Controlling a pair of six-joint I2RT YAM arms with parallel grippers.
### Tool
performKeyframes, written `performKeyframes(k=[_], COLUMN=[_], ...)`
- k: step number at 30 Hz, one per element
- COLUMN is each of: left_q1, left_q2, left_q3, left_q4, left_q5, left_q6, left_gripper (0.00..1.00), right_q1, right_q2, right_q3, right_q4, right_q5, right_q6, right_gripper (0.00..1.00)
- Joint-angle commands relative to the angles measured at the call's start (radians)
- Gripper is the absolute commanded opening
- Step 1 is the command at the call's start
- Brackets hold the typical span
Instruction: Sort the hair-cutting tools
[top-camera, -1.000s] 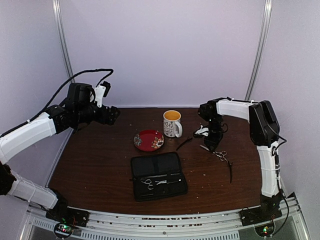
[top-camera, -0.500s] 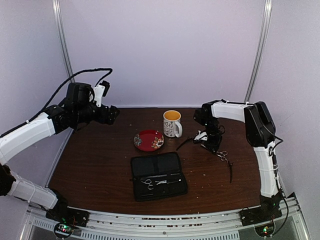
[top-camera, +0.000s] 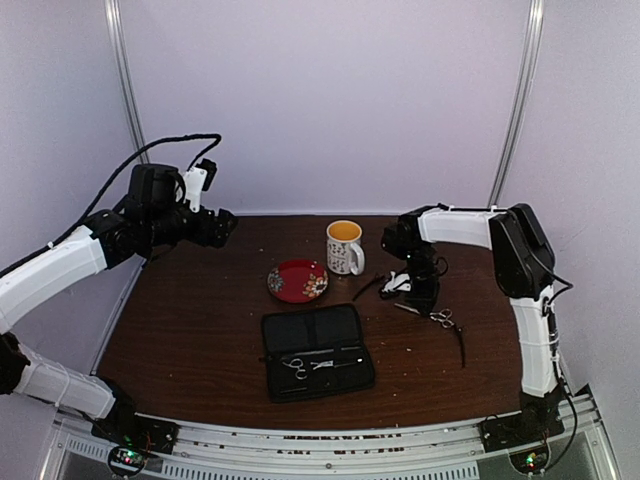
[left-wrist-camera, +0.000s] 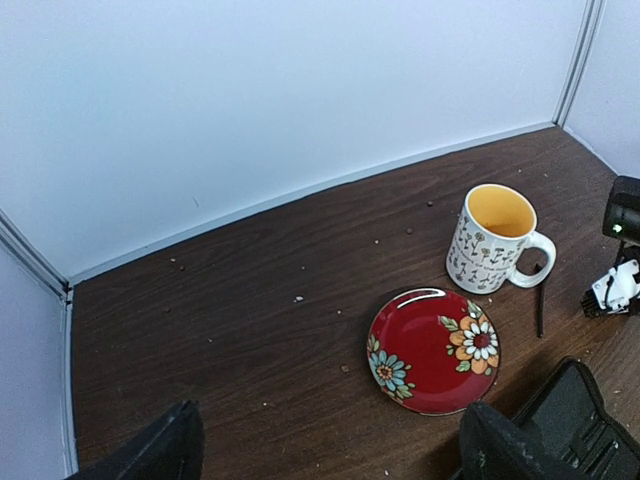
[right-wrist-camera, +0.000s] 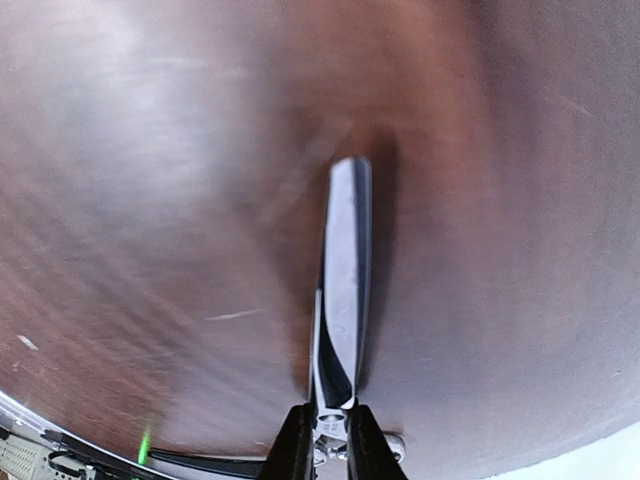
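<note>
My right gripper (top-camera: 419, 298) is low over the table right of the mug. In the right wrist view it (right-wrist-camera: 330, 442) is shut on a pair of silver scissors (right-wrist-camera: 343, 270) near the pivot, blades pointing away over the wood. The ring handles (top-camera: 442, 319) show just right of the gripper. A second pair of silver scissors (top-camera: 309, 364) lies inside the open black case (top-camera: 310, 328). One black stick (top-camera: 368, 288) lies between mug and gripper, and shows in the left wrist view (left-wrist-camera: 540, 303). Another black stick (top-camera: 461, 346) lies near the right. My left gripper (left-wrist-camera: 330, 462) is open, empty and raised at far left (top-camera: 224, 226).
A red flowered saucer (top-camera: 297, 281) (left-wrist-camera: 432, 350) sits behind the case. A white patterned mug (top-camera: 345, 247) (left-wrist-camera: 494, 242) stands to its right. The case corner (left-wrist-camera: 585, 425) shows in the left wrist view. White walls close the back and sides.
My right gripper has shifted a little left and toward the near edge, with the scissors following. The left arm has hardly moved.
</note>
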Motion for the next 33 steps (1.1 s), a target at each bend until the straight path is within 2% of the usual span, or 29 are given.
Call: performKeyframes(k=[1, 8, 16, 23, 28, 33], left_q1=[-0.001, -0.001, -0.001, -0.001, -0.001, -0.001], left_q2=[-0.012, 0.002, 0.019, 0.023, 0.024, 0.021], left_q3=[0.033, 0.034, 0.034, 0.036, 0.038, 0.037], left_q4=[0.017, 0.016, 0.015, 0.015, 0.014, 0.014], left_q5=[0.002, 0.008, 0.016, 0.031, 0.038, 0.038], left_q6=[0.013, 0.014, 0.014, 0.014, 0.012, 0.012], left_gripper=[0.91, 0.91, 0.91, 0.91, 0.91, 0.91], right_q1=[0.038, 0.141, 0.320, 0.338, 0.338, 0.338], right_q2=[-0.121, -0.245, -0.333, -0.369, -0.412, -0.335], right_q3=[-0.111, -0.310, -0.481, -0.490, -0.469, -0.417], right_q4=[0.084, 0.234, 0.336, 0.349, 0.356, 0.330], right_q5=[-0.098, -0.094, -0.045, -0.056, -0.167, -0.245], right_q6=[-0.032, -0.093, -0.123, -0.121, -0.146, -0.119], right_gripper=[0.07, 0.07, 0.11, 0.33, 0.42, 0.44])
